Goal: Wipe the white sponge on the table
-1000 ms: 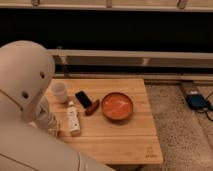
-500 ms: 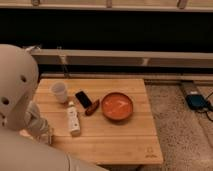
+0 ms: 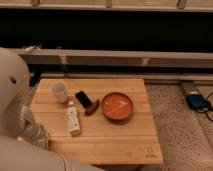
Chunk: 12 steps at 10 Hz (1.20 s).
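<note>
A single camera looked down from high behind the robot's arm [image 3: 20, 115] at seven o'clock. It faced twelve o'clock across the whole table [image 3: 125, 135], moderately near. The gripper [image 3: 41, 137] sat at the frame's lower left.

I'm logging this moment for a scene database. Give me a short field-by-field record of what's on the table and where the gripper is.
table: light wooden plank top, small dark logo at its near right corner
white cup: upright, far left
white bottle: lying flat, left of centre
black phone: flat, beside the cup
orange bowl: centre
brown object: just left of the bowl
white sponge: not visible
gripper: at the near left table edge, largely hidden by the arm
</note>
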{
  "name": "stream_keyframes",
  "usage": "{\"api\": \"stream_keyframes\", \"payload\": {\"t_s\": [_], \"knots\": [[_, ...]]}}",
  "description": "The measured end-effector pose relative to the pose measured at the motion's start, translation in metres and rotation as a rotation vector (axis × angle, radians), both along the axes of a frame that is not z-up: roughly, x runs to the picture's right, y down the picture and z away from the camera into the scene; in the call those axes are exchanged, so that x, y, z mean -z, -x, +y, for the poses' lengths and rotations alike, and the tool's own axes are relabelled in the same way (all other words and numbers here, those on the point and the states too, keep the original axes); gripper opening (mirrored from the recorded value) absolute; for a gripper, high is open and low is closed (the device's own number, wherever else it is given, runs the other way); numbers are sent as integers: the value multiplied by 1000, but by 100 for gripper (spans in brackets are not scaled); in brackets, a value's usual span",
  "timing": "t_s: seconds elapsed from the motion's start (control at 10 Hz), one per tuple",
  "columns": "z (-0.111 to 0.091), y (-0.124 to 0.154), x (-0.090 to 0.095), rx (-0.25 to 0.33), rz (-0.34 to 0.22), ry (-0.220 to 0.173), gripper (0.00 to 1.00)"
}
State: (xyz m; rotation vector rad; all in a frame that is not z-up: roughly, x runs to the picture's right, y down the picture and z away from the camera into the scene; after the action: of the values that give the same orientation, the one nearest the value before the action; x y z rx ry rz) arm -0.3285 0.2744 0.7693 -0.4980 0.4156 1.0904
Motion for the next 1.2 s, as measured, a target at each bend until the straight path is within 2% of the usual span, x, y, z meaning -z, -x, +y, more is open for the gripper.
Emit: {"api": "stream_keyframes", "payload": {"t_s": [0.4,0.9,1.2], "knots": [[1,-23,-8,-13,38,19,0],[-21,-57,-27,-87,83,34,0],[-34,-63,-34,-110,94,27,0]]}}
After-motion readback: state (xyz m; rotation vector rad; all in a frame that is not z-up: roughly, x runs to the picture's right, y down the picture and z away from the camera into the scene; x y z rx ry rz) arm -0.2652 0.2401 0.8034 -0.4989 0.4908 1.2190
